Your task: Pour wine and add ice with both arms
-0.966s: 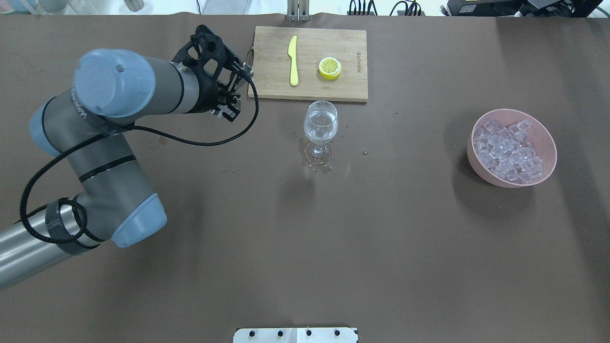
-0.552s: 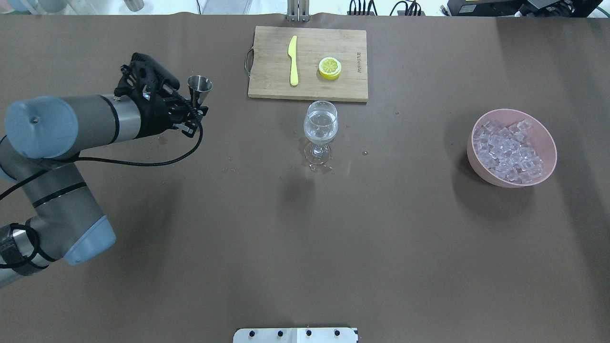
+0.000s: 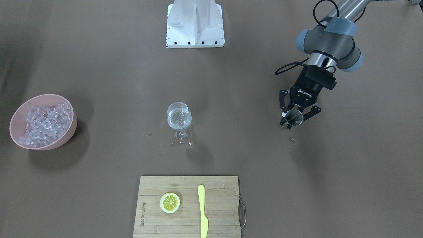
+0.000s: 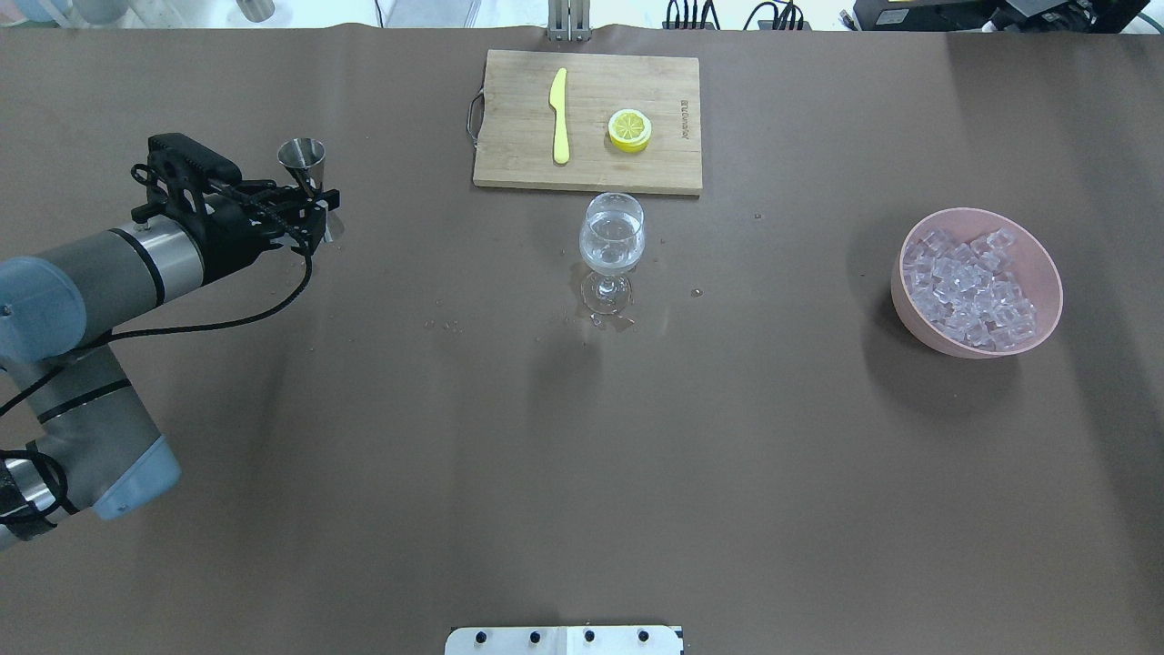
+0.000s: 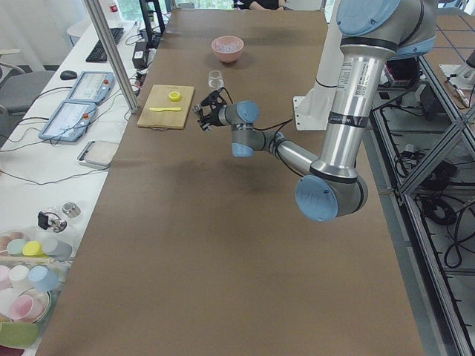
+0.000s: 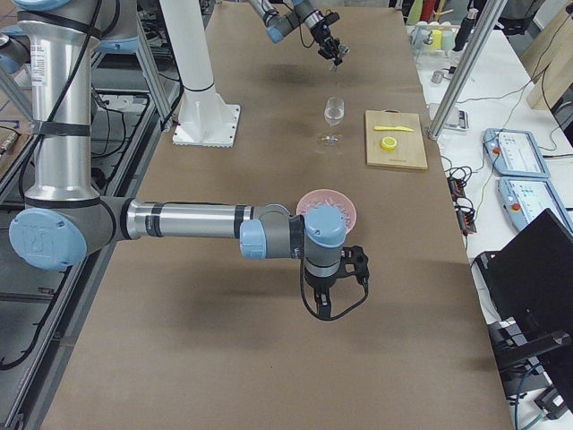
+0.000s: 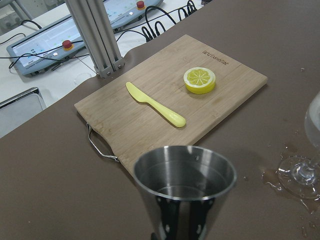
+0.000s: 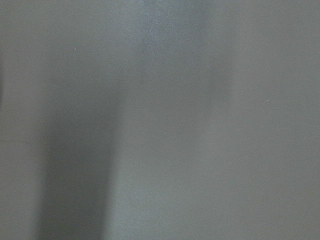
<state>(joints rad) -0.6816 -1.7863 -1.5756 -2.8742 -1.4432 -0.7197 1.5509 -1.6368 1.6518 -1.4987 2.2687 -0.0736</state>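
Wine [image 4: 612, 247]: one small clear pool, sitting in the bowl of the one wine glass [image 3: 179, 120], which stands upright at mid-table. Spilled drops [image 4: 600, 318] lie round its foot.

Count:
- One pink bowl [image 4: 1048, 318], well to the robot's right of the glass, heaped with ice [image 4: 971, 289]; the cubes are too many to count.
- One steel jigger [image 4: 303, 156], well to the robot's left of the glass, upright, with the left gripper [image 4: 316, 202] clamped narrow about its waist.
- One cutting board [image 4: 591, 164] just beyond the glass, apart from it, carrying one yellow knife [image 4: 559, 114] and one lemon half [image 4: 629, 129].
- Two arms.

Clearance: the table [image 4: 582, 473] is bare between glass and bowl, between glass and jigger, and on the robot's side of the glass. The board lies close to the far table edge.

Obscured:
- The right gripper [image 6: 356, 265] shows only in the right side view, past the bowl from the glass; I cannot tell how its fingers stand. Its wrist camera gives only blurred grey surface.
- The left wrist view cuts off the jigger's lower half.
- The left arm [image 4: 100, 273] runs off the overhead view's edge.
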